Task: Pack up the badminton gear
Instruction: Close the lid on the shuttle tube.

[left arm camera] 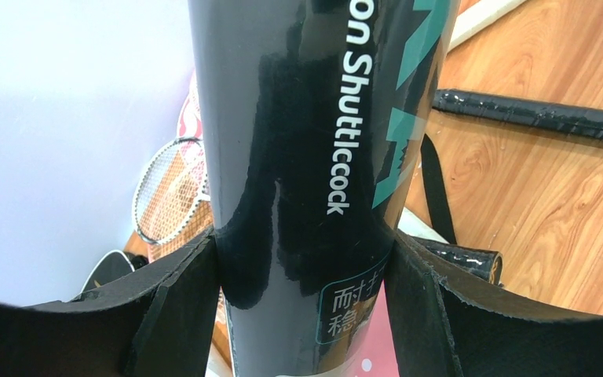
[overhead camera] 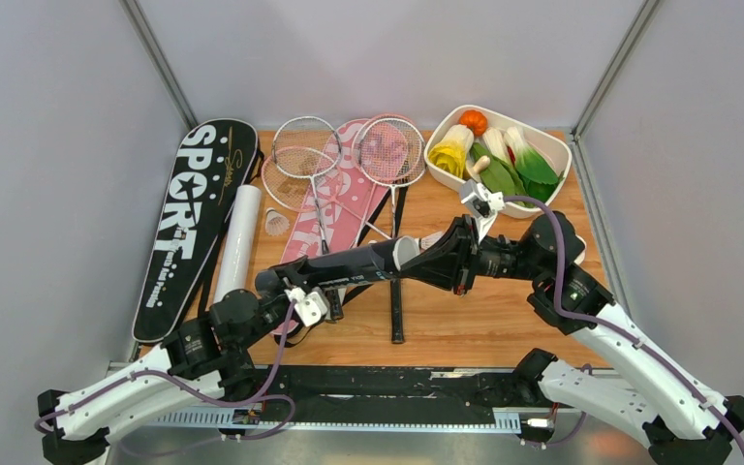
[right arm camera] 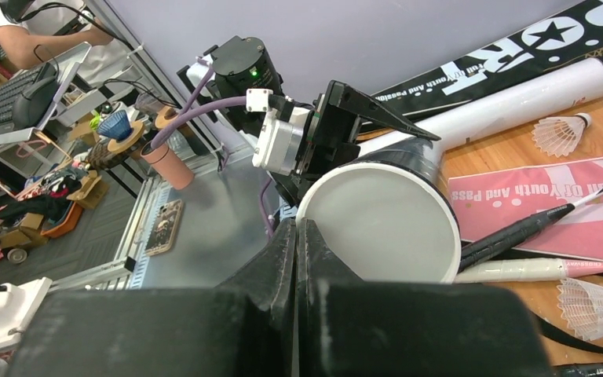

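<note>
The left gripper [left arm camera: 306, 259] clasps a black shuttlecock tube [overhead camera: 344, 265] with its jaws spread wide, one black pad [left arm camera: 177, 302] pressed on each flank of the glossy barrel, which bears white lettering reading "Shuttlecock" and teal markings. The tube hangs off the table [overhead camera: 475, 325], lying nearly level across the centre of the top view and pointing toward 3 o'clock, where its white closed end [right arm camera: 381, 224] faces the right gripper [right arm camera: 297, 236]. That gripper's jaws are clenched tight with nothing between them, their tips sitting at the tube's white rim; whether they touch it cannot be told. Beneath the tube lie a pink "SPORT" cover [overhead camera: 334, 208] and four rackets [overhead camera: 302, 160] crossed over it, their heads toward 12 o'clock and handles [overhead camera: 396, 310] toward 6 o'clock. At 9 o'clock from the pink cover rests a white tube [overhead camera: 238, 237], and beyond it a black "SPORT" cover [overhead camera: 186, 218] against the left wall. A white feather shuttlecock [overhead camera: 276, 222] sits between the white tube and the pink cover; the right wrist view shows another shuttlecock [right arm camera: 597, 308] near its lower right corner. A white bowl of toy vegetables [overhead camera: 562, 150] stands at 1 o'clock on the table.
</note>
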Controlling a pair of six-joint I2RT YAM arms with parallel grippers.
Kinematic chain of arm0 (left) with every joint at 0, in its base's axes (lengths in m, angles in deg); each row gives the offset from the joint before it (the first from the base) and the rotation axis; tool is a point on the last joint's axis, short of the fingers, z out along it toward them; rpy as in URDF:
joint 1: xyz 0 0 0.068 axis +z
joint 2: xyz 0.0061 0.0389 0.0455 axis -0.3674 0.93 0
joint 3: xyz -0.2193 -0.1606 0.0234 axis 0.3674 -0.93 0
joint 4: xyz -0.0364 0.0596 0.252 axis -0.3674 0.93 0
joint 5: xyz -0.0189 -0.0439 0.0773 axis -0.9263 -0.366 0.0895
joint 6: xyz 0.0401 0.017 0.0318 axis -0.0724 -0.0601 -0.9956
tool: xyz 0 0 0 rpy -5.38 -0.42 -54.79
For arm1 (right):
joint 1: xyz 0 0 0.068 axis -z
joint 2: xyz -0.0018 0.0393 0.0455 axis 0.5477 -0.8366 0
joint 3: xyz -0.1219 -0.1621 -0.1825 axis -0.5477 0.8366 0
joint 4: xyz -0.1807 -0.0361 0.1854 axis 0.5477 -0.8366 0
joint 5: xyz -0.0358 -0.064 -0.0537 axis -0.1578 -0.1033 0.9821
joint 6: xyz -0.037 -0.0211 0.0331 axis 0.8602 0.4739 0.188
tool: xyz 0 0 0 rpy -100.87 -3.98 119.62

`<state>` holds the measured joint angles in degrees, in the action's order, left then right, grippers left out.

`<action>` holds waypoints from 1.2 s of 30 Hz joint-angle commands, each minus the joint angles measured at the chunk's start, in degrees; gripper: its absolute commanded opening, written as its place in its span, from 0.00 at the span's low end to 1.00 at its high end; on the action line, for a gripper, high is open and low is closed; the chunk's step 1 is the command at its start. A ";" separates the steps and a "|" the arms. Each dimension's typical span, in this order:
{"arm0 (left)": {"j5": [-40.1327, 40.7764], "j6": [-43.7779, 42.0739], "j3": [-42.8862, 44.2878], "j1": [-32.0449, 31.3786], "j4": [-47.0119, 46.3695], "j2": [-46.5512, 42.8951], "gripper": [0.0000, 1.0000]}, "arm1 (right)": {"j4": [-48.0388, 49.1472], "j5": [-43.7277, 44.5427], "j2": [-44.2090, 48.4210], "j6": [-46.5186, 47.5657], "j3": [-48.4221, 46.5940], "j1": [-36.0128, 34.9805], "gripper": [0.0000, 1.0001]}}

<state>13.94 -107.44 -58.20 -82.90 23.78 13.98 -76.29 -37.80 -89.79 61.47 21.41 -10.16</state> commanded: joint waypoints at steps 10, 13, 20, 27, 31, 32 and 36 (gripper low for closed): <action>-11.56 -4.83 -0.79 -0.11 -11.71 -4.06 0.00 | -0.18 -5.45 -4.55 -2.08 1.29 -0.24 0.02; -11.07 -5.23 -1.36 -0.14 -12.57 -5.25 0.00 | -0.23 -5.36 -5.03 -2.54 1.66 -0.31 0.15; -8.43 -4.81 -0.99 -0.10 -11.68 -4.33 0.00 | -0.23 -0.98 -3.71 -4.41 -0.28 -0.32 0.29; -3.67 -2.53 -0.88 -0.09 -9.98 -2.80 0.00 | -1.16 8.13 0.97 -5.68 -1.78 -0.31 0.39; -3.47 -2.16 -0.77 -0.14 -9.80 -2.85 0.00 | -2.82 11.87 1.85 -5.14 -2.25 -0.31 0.36; -3.20 -2.03 -0.78 -0.11 -9.77 -2.89 0.00 | -3.13 12.89 2.23 -4.97 -2.40 -0.32 0.33; -2.39 -1.43 -0.59 -0.11 -9.19 -2.65 0.00 | -4.69 16.46 2.86 -4.24 -3.42 -0.31 0.25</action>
<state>11.56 -110.00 -61.40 -82.64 20.15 11.55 -78.76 -27.49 -87.74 56.73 21.10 -10.45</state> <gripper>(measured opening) 0.741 0.276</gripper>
